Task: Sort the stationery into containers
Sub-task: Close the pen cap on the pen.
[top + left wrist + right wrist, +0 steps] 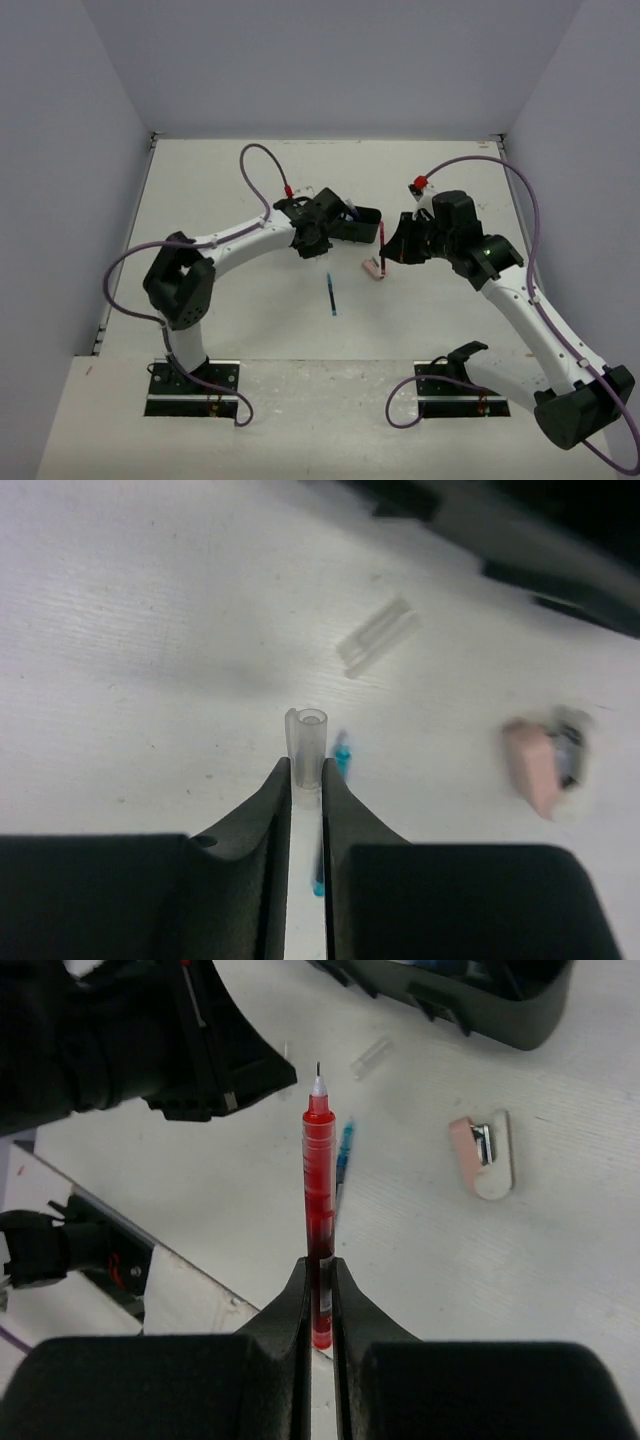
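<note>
left pincer (pixel 306 770) clamps clear tube (pixel 306 738) | right pincer (pixel 319 1266) clamps red pen (pixel 318 1180) | stapler (pixel 538 767) blurred

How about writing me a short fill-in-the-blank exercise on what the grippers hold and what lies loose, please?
1. The held pen in the right gripper is ____ in colour.
2. The clear tube is pinched by the ____ arm's fingers.
3. The stapler lies on the ____, outside the black tray.
4. The loose pen, held by neither gripper, is ____.
Missing words: red; left; table; blue.
</note>
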Motion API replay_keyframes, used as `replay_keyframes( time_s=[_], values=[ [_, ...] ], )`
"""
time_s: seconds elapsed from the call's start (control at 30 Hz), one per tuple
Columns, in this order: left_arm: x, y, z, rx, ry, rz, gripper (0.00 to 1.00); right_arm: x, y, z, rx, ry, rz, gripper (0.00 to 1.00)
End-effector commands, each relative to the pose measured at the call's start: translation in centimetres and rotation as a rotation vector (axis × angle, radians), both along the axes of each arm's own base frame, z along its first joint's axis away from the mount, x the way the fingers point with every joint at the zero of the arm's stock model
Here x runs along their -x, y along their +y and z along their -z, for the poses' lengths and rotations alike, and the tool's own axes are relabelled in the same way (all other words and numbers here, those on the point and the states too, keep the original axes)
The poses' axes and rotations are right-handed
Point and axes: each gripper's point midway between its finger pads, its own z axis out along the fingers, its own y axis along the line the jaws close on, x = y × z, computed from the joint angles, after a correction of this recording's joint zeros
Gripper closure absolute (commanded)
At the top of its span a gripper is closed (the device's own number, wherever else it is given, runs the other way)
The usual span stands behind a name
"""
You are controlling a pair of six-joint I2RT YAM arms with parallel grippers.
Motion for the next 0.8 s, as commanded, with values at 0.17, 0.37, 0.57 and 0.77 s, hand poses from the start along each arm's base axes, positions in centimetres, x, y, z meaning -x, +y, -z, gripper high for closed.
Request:
replay_keyframes(
  time_s=[0.17, 0.37, 0.57, 0.77],
  values=[
    [-4.7, -0.9, -19.8, 0.243, -0.584, 0.142, 1.0, 2.5, 5.2, -4.8, -0.323, -0.123, -0.303, 1.0],
    [-5.4, -0.5, -25.8, 0.327, -0.775, 0.23, 1.0, 1.3, 5.5, -3.5, -0.337, -0.098, -0.245, 1.0],
    [-1.9, -3.3, -26.4, 0.605, -0.828, 0.384, 1.0, 3.4, 6.0, 0.5, -0.395, -0.091, -0.237, 1.0],
    [4.4, -3.6, -25.9, 0.85, -0.852, 0.555, 1.0, 6.3, 5.0, 2.2, -0.525, -0.206, -0.197, 1.0]
  ],
)
